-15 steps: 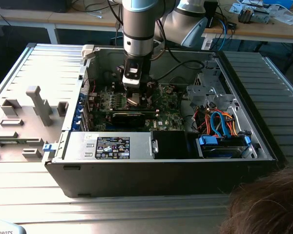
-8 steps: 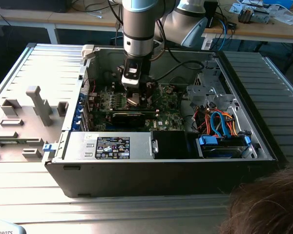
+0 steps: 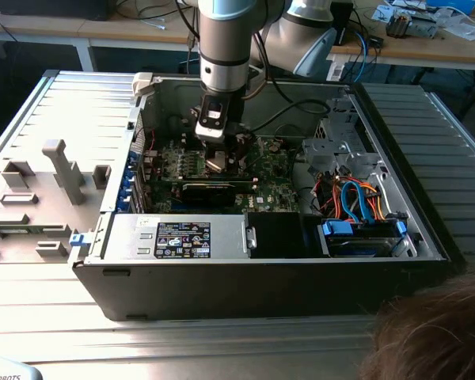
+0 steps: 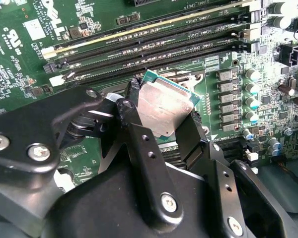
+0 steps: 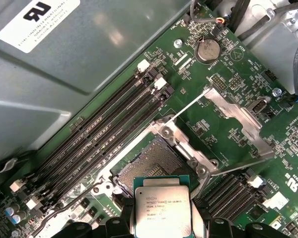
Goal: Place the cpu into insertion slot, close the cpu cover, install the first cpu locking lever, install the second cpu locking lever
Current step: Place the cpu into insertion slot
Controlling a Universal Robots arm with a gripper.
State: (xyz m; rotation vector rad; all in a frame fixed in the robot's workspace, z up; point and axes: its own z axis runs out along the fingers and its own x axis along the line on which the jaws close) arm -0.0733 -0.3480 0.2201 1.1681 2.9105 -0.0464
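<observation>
- The hand (image 4: pixel 162 115) is closed on the cpu (image 4: pixel 161 105), with one black finger (image 4: pixel 139 144) against each of two opposite edges.
- In the second wrist view the cpu is tilted, its pale metal top showing and a green rim around it.
- In the first wrist view the cpu (image 5: pixel 162 210) hangs over the green motherboard (image 5: pixel 228 64), just beside one edge of the insertion slot (image 5: pixel 148 161) and not seated in it.
- The insertion slot lies open, with its dark centre bare inside the silvery rim.
- The cpu cover (image 5: pixel 237 116) is swung back off the slot and lies over the board beside it.
- Long black memory slots (image 5: pixel 102 136) run along the slot's other side.
- In the exterior view the arm (image 3: pixel 224 47) reaches down into an open computer case (image 3: pixel 261 277) that lies on a ribbed metal worktop (image 3: pixel 71 103).
- A person's hair (image 3: pixel 435 336) shows at the exterior view's lower right corner.
</observation>
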